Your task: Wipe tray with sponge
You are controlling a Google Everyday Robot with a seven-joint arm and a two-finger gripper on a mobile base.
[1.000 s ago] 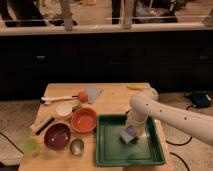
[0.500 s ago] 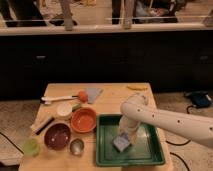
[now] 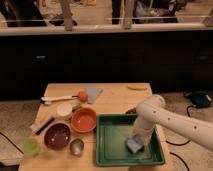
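The light-blue block sponge (image 3: 133,145) lies on the floor of the dark-green tray (image 3: 112,136), toward its near right part. The tray is a shallow plastic rectangle with a raised rim, set at the near right corner of the wooden counter (image 3: 116,101). The claw (image 3: 137,139) presses down right over the sponge; how far it is open cannot be told. Since half a second ago, sponge and claw have slid from the tray's middle toward its right side. The round orange bowl (image 3: 84,120) sits just left of the tray, and a flat grey-blue cloth (image 3: 93,93) lies toward the far edge.
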